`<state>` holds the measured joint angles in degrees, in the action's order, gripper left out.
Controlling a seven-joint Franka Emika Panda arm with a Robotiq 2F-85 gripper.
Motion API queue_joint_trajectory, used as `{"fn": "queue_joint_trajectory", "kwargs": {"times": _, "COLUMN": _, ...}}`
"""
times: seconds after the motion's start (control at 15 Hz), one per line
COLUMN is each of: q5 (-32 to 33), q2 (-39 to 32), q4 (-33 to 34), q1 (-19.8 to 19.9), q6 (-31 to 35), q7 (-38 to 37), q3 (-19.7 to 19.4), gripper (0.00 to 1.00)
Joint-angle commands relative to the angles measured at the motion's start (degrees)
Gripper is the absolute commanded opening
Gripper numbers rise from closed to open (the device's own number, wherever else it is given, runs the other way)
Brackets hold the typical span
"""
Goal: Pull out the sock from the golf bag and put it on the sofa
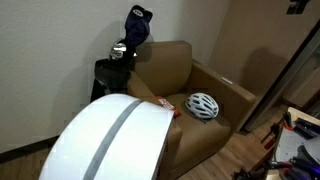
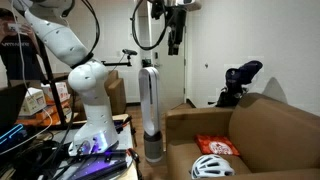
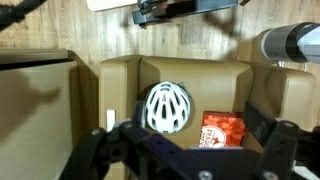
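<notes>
The tan armchair sofa (image 1: 205, 75) stands against the wall and shows in both exterior views (image 2: 255, 125) and from above in the wrist view (image 3: 120, 85). The black golf bag (image 1: 112, 70) stands upright beside it, with silvery club heads and a dark blue head cover (image 1: 138, 25) on top; it also shows in an exterior view (image 2: 238, 88). No sock is in view. My gripper (image 2: 174, 42) hangs high above the sofa, far from the bag. In the wrist view its jaws (image 3: 190, 150) are wide apart and empty.
A white bicycle helmet (image 3: 167, 107) and a red packet (image 3: 222, 130) lie on the sofa seat. A tall tower fan (image 2: 150, 105) stands next to the sofa. A big white domed object with a grey stripe (image 1: 110, 140) fills the foreground.
</notes>
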<state>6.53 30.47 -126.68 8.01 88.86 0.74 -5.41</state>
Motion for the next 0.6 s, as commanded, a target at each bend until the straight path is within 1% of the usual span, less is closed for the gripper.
{"fn": "queue_joint_trajectory", "kwargs": {"times": 0.0, "q5": 0.17, "q2": -0.06, "q4": 0.20, "q1": -0.51, "q6": -0.20, "q7": -0.17, "q3": -0.40, "gripper": 1.00}}
{"fn": "queue_joint_trajectory", "kwargs": {"times": 0.13, "q5": 0.68, "q2": -0.57, "q4": 0.86, "q1": -0.49, "q6": 0.71, "q7": -0.56, "q3": -0.10, "gripper": 1.00}}
{"fn": "queue_joint_trajectory", "kwargs": {"times": 0.27, "q5": 0.83, "q2": -2.26, "q4": 2.71, "q1": -1.37, "q6": 2.54, "q7": 1.62, "q3": -0.18, "gripper": 1.00}}
{"fn": "queue_joint_trajectory", "kwargs": {"times": 0.33, "q5": 0.85, "q2": -3.69, "q4": 4.29, "q1": -1.82, "q6": 4.31, "q7": 1.90, "q3": 0.01, "gripper": 1.00}}
{"fn": "queue_joint_trajectory", "kwargs": {"times": 0.53, "q5": -0.49, "q2": -8.45, "q4": 9.59, "q1": -3.87, "q6": 6.34, "q7": 4.56, "q3": -0.13, "gripper": 1.00}}
